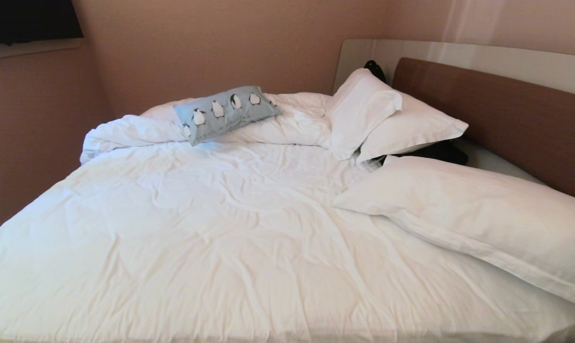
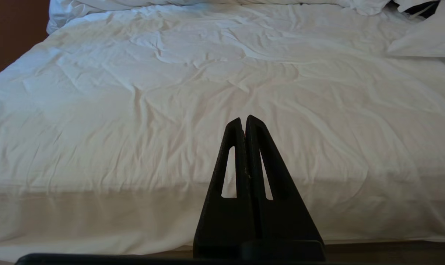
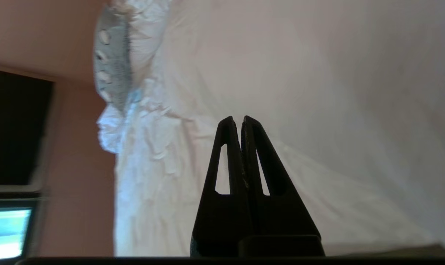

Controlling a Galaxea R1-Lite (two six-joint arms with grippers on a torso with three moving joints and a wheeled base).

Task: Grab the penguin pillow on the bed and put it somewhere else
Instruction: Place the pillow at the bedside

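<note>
Penguin pillow: The light-blue penguin pillow lies at the far side of the bed, at about 11 o'clock in the head view, propped on a bunched ridge of duvet close to the pink wall. In the right wrist view it shows side-on, well apart from the fingers.

Bed surface: A rumpled white duvet covers the mattress from the near edge to the pillow, with nothing lying on that stretch.

Neighbours: Two stacked white pillows lean against the brown headboard at about 1 o'clock, just to the right of the penguin pillow, with bunched duvet between them. A third, larger white pillow lies at 3 o'clock along the headboard side. A dark item peeks out from under the stacked pair, and another dark shape shows behind them; what they are cannot be told.

Right gripper: The right gripper hangs above the duvet, jaws pressed together on nothing, its view rolled sideways so the bed runs upright. A dark window and a bright window pane show past the bed's edge.

Left gripper: The left gripper sits low at the bed's near edge, jaws together and empty, facing across the duvet.

Head view: Neither arm appears there.
</note>
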